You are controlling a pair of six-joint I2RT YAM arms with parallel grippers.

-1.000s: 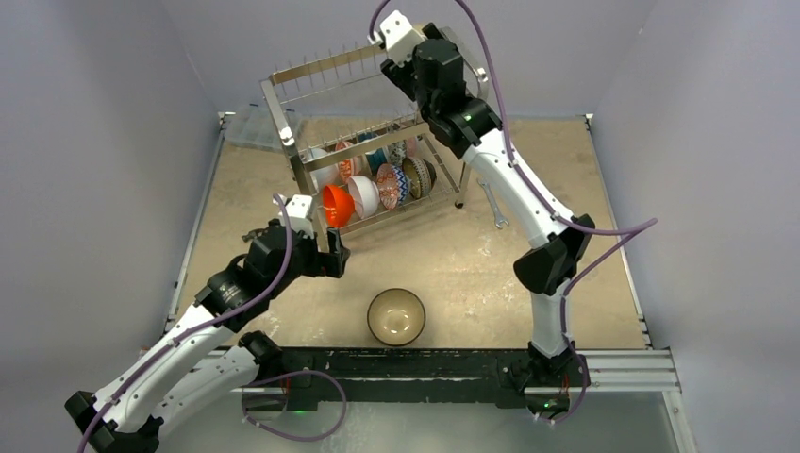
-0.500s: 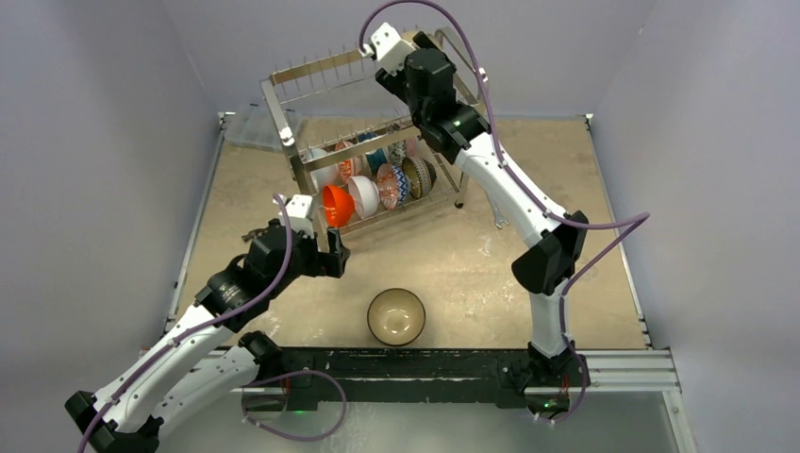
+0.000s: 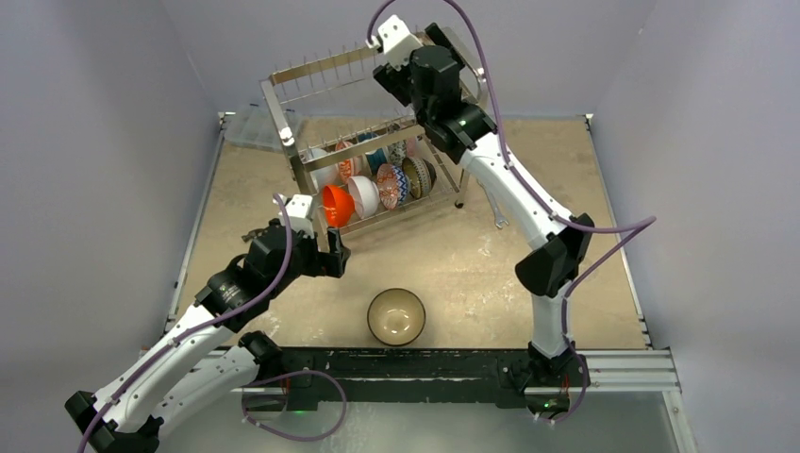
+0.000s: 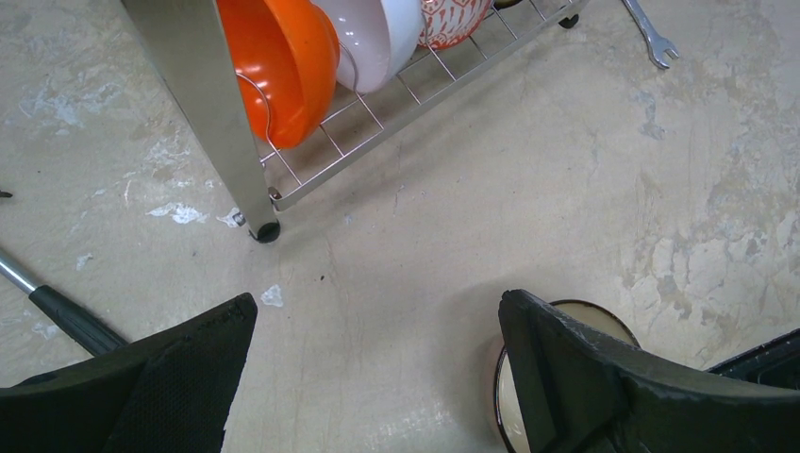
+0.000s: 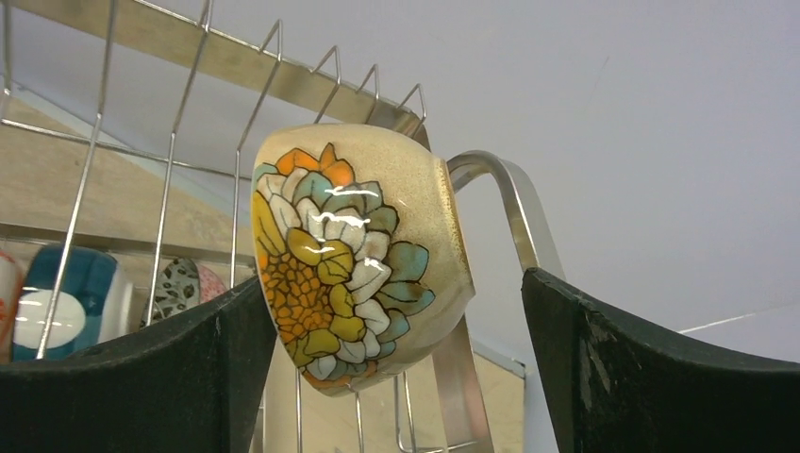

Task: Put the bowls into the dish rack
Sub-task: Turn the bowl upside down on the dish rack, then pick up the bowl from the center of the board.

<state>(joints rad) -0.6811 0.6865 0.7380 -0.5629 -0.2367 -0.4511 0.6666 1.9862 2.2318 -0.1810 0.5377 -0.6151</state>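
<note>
Right pincer (image 5: 387, 302) is standing spread wide around the flowered bowl (image 5: 358, 255), not squeezing it, and is drifting slightly back toward the end handle after edging left half a second ago. That is suggesting a release. Dish rack (image 3: 283, 123) is carrying this bowl tilted on its upper prongs, near the looped end. One tan bowl (image 3: 396, 315) is waiting on the tabletop (image 3: 472, 264), near the left pincer (image 4: 373, 311), which is hovering spread and empty

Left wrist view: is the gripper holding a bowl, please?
No, the left gripper is open above the table, gripping nothing.
</note>
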